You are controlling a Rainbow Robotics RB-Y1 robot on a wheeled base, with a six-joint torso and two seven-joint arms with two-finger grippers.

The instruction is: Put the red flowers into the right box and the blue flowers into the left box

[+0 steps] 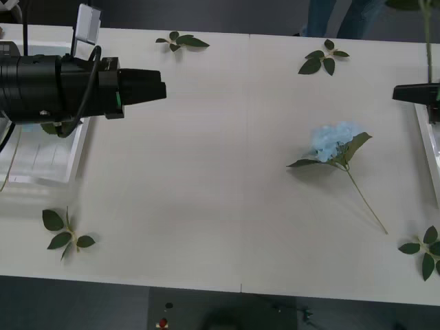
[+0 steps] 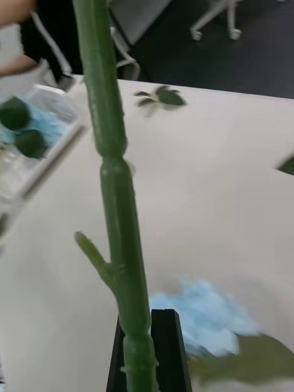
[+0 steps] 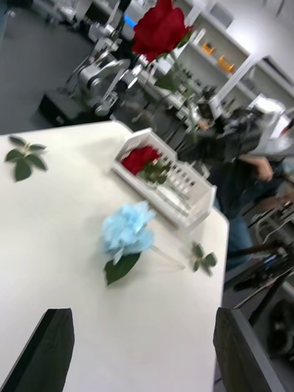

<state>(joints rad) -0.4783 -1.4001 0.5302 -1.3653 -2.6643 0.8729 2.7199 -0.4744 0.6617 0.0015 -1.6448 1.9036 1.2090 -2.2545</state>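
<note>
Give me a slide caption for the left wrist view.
Open left gripper faces a blue hydrangea on the table; beyond, a red rose held above the right box.

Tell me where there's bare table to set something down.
The wide middle between the left box and the blue flower is bare. It's crowded at the right edge, where the right tool holds a rose stem over the right box.

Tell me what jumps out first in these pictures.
A red rose held high over the right box by the right gripper, shut on its green stem. A lone blue flower lies right of mid-table. The left gripper hangs open over bare table beside the left box.
</note>
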